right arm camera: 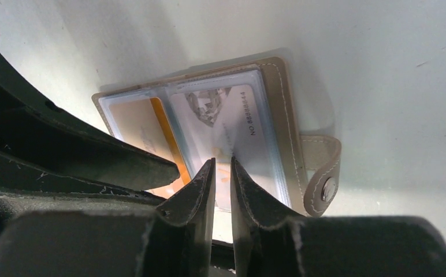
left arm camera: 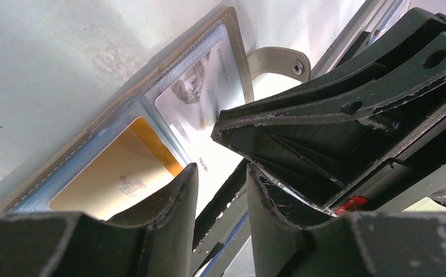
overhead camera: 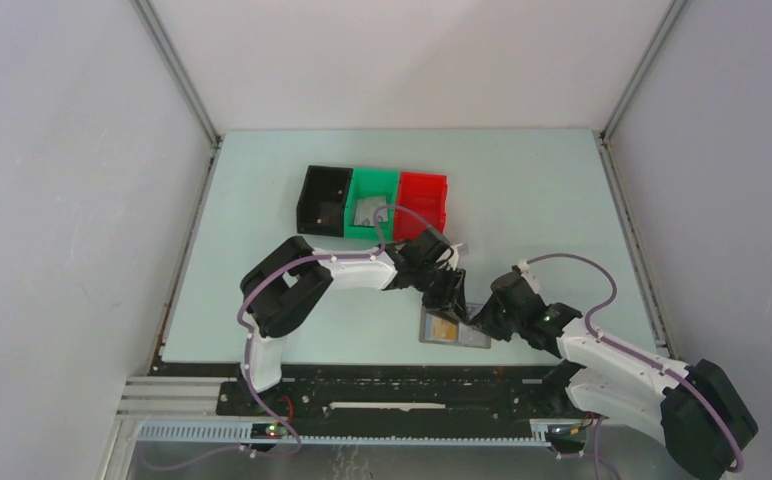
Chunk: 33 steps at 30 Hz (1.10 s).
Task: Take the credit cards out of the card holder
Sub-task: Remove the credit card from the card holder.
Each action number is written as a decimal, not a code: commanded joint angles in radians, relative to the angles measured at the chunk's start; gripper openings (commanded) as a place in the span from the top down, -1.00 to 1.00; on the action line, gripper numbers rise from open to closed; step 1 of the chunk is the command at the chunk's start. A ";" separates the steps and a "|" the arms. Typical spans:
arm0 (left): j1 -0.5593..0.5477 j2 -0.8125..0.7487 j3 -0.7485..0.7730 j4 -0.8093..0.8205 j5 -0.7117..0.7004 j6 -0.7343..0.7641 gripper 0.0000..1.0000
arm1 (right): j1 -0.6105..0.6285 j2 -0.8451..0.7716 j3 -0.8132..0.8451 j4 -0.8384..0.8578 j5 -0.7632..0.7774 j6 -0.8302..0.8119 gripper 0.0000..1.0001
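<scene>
Near the front edge of the surface point(right arm camera: 394, 86), the card holder point(right arm camera: 288, 133) is lying open, the tan-orange card point(left arm camera: 111, 179) and the grey card point(right arm camera: 232, 127) both sitting in its pockets; neither is out yet. The left end effector point(left arm camera: 222, 170) is hovering over it, spread and empty; the right end effector point(right arm camera: 222, 160) is over the grey card's face, nearly pressed together, grip impossible to tell

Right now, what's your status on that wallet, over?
Left jaws open, right jaws nearly closed, grip unclear, both at the open card holder. Both credit cards still pocketed. Jaws crowd each other.
</scene>
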 commanded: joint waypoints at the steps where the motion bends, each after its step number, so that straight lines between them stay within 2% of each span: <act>1: 0.008 0.004 -0.020 0.018 0.023 -0.005 0.18 | 0.015 -0.002 -0.008 0.012 0.007 0.015 0.53; 11: 0.009 -0.008 -0.025 0.013 0.011 -0.002 0.18 | -0.020 -0.145 -0.008 -0.105 0.079 0.005 0.52; 24: 0.010 -0.002 -0.023 0.009 0.012 0.002 0.18 | -0.033 -0.024 -0.012 -0.053 0.036 -0.015 0.53; 33: 0.012 -0.006 -0.022 0.006 0.013 0.007 0.19 | -0.046 -0.116 -0.012 -0.111 0.075 0.000 0.52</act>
